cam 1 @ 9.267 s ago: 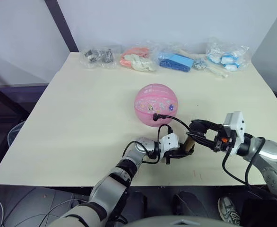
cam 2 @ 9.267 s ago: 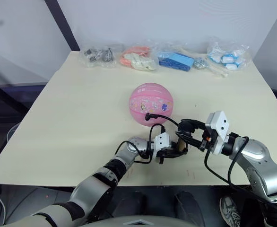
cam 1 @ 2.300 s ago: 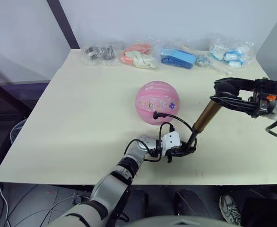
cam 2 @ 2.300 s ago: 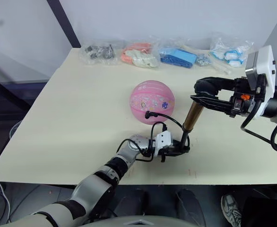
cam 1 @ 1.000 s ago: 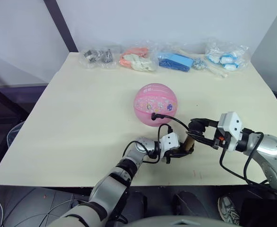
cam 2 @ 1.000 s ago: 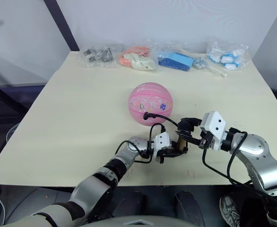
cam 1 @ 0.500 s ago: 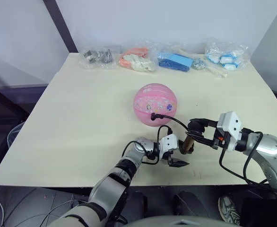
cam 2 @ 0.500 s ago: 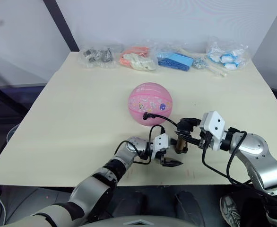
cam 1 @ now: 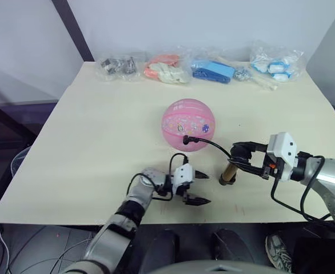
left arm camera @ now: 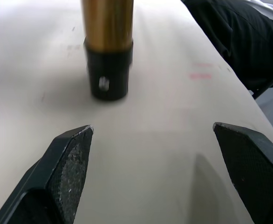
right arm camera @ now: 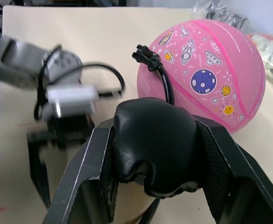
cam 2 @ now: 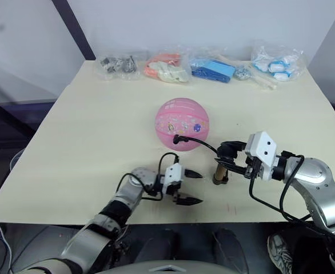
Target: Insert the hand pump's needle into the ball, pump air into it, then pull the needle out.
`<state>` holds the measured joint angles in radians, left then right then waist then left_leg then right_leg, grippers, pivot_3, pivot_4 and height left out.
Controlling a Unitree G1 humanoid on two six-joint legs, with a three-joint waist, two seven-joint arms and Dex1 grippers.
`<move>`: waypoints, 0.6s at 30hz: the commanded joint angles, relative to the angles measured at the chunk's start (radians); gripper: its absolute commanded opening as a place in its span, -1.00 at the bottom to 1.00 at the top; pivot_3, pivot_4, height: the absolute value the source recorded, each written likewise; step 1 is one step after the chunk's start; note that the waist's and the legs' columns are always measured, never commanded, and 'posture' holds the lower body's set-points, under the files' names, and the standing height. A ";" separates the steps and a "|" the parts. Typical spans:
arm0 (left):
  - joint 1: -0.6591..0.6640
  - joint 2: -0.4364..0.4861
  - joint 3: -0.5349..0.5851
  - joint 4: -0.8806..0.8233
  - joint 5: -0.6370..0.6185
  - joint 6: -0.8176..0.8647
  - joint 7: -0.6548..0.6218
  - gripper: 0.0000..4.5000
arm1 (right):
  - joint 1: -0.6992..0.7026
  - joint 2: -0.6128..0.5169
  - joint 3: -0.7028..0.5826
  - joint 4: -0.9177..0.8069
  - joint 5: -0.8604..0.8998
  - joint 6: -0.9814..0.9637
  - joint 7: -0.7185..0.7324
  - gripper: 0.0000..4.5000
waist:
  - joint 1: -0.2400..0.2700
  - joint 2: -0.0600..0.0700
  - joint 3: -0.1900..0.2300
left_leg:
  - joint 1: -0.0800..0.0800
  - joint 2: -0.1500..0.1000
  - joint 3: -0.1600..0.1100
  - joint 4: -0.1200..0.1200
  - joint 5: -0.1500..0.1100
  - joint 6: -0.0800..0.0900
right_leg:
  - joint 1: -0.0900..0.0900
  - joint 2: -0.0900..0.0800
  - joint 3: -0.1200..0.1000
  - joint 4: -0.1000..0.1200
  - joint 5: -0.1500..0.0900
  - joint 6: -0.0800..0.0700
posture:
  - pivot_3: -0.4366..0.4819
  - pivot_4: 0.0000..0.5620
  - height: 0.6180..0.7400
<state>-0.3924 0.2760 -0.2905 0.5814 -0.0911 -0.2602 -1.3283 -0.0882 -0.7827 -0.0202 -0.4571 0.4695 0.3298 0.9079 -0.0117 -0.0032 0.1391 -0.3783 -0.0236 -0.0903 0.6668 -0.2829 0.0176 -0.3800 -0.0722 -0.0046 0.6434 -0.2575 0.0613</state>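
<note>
The pink ball with cartoon prints rests mid-table. A black fitting at the end of the thin hose sits against the ball's front; the needle's pin is hidden there. The hand pump, gold with a black base cap, stands nearly upright on the table right of the ball's front. My right gripper is shut on its black handle. My left gripper is open just left of the pump, apart from it, and its wrist view faces the pump's base.
Several clear bags of small items line the far edge of the table: grey parts, pink-orange pieces, a blue item, white-blue items. My left gripper is close to the front edge.
My left gripper has opened, let go of the pump's base and drawn back to the left. The right gripper still holds the handle, with the pump pushed down short.
</note>
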 commanded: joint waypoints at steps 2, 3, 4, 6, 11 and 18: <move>0.020 0.067 0.067 -0.212 -0.136 0.102 -0.053 0.95 | -0.002 -0.057 -0.053 -0.007 0.021 0.054 0.029 -0.13 | 0.011 0.001 0.005 | -0.001 0.000 -0.001 0.001 0.000 0.000 | 0.000 -0.001 -0.001 0.000 0.000 0.000 | -0.05 -0.47 1.00; 0.023 0.079 0.074 -0.234 -0.149 0.112 -0.057 0.95 | -0.005 -0.064 -0.060 -0.009 0.026 0.059 0.031 -0.13 | 0.015 0.001 0.005 | -0.001 0.000 -0.001 0.001 0.000 0.000 | 0.000 -0.001 -0.002 0.000 0.000 0.000 | -0.05 -0.47 1.00; 0.025 0.103 0.091 -0.266 -0.173 0.125 -0.071 0.95 | -0.013 -0.076 -0.075 -0.013 0.037 0.068 0.038 -0.13 | 0.017 0.001 0.005 | -0.001 0.000 -0.001 0.001 0.000 0.000 | 0.000 -0.001 -0.001 0.000 0.000 0.000 | -0.05 -0.47 1.00; 0.028 0.145 0.125 -0.314 -0.217 0.139 -0.098 0.95 | -0.025 -0.101 -0.098 -0.017 0.052 0.080 0.052 -0.13 | 0.019 0.002 0.008 | -0.001 -0.001 0.000 0.001 0.000 0.000 | 0.000 -0.002 -0.001 0.000 0.000 0.000 | -0.05 -0.47 1.00; 0.010 0.226 0.197 -0.346 -0.298 0.150 -0.148 0.95 | -0.048 -0.168 -0.137 0.002 0.063 0.093 0.100 -0.13 | 0.022 0.005 0.018 | -0.002 0.000 0.000 0.001 0.000 0.000 | -0.002 -0.001 -0.001 0.000 0.000 0.000 | -0.05 -0.47 1.00; 0.004 0.322 0.235 -0.385 -0.356 0.172 -0.231 0.95 | -0.111 -0.286 -0.157 0.049 0.057 0.088 0.215 -0.13 | 0.022 0.006 0.026 | -0.005 -0.001 0.001 0.001 0.000 0.000 | -0.005 -0.001 -0.001 0.000 0.000 0.000 | -0.05 -0.47 1.00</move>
<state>-0.3876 0.5875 -0.0769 0.2333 -0.4164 -0.0930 -1.5316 -0.1773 -1.0405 -0.1411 -0.4057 0.5248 0.4308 1.0898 0.0100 0.0025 0.1647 -0.3837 -0.0241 -0.0895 0.6676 -0.2827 0.0173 -0.3852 -0.0733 -0.0051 0.6432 -0.2574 0.0614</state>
